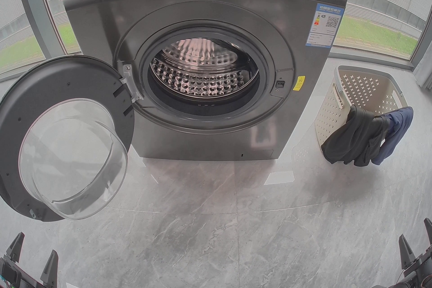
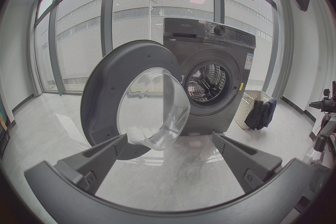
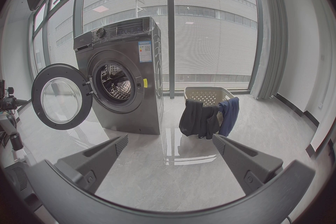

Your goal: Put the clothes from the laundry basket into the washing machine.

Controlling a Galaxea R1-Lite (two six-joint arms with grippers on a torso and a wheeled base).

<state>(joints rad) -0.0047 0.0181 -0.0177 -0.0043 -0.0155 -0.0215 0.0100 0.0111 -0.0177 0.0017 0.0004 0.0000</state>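
Jaws spread on both left gripper (image 2: 168, 140) and right gripper (image 3: 168, 140), we should lower the right onto the dark garment (image 1: 355, 138) draped over the rim of the laundry basket (image 1: 328, 115), right of the open washing machine (image 1: 279, 14), pinching a thick fold.

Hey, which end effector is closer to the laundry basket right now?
Right. The right end effector is on the same side as the laundry basket, with open floor between them. The left end effector is across the scene, in front of the open washing machine door.
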